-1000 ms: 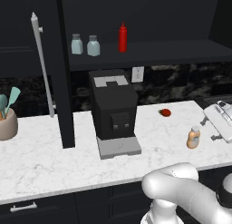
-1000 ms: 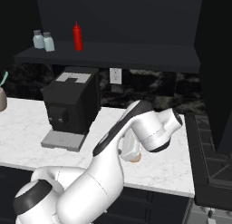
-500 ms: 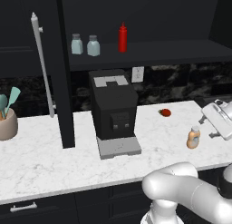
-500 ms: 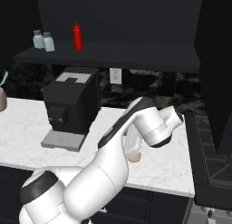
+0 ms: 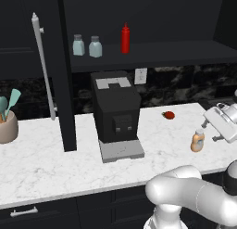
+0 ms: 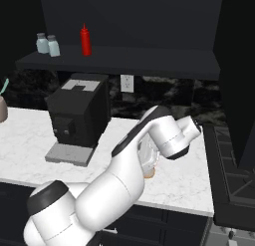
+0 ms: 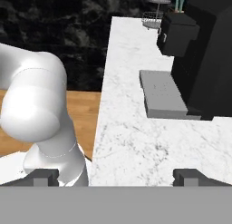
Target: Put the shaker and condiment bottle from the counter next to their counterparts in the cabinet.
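Orange-tan condiment bottle [image 5: 197, 141] stands near the counter's [image 5: 55, 168] right end; the gripper [image 5: 221, 123], jaws spread wide, hangs just beside it, seemingly lining up a grasp before the cabinet [image 5: 162, 49] trip.

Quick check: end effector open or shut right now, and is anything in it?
End effector: open, fingers spread wide, holding nothing. The condiment bottle stands on the counter, not gripped.
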Robot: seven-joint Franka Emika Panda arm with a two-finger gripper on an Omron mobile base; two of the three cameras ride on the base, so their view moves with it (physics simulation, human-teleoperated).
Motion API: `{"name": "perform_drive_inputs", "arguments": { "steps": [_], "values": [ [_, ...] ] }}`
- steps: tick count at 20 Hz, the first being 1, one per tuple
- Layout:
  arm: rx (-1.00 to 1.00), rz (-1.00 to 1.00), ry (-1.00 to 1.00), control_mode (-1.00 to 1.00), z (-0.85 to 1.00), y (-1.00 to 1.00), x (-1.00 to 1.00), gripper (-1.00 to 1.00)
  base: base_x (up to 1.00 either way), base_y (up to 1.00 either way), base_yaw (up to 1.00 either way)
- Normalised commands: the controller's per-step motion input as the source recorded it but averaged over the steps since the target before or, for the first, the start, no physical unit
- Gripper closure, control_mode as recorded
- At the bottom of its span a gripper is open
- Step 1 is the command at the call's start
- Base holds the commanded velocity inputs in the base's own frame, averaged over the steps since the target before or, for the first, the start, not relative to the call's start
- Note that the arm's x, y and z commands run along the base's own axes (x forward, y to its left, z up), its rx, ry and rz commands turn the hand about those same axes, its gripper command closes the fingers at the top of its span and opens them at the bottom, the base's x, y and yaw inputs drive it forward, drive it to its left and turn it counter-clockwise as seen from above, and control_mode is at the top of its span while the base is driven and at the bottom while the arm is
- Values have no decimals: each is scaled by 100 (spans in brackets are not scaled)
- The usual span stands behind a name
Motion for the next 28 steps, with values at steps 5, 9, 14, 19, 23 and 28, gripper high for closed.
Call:
{"name": "perform_drive_inputs", "arguments": {
  "steps": [5, 9, 14, 19, 23, 28],
  "values": [
    [0, 0, 5, -100, -15, 0, 2, -100, 0, 0, 0],
    [0, 0, 4, -100, -12, 0, 2, -100, 0, 0, 0],
    [0, 0, 2, -100, -10, -2, 1, -100, 0, 0, 0],
    [0, 0, 1, -100, -6, -5, 1, -100, 0, 0, 0],
    [0, 0, 0, -100, -1, -7, 4, -100, 0, 0, 0],
    [0, 0, 0, -100, 0, -9, 13, -100, 0, 0, 0]
  ]
}}
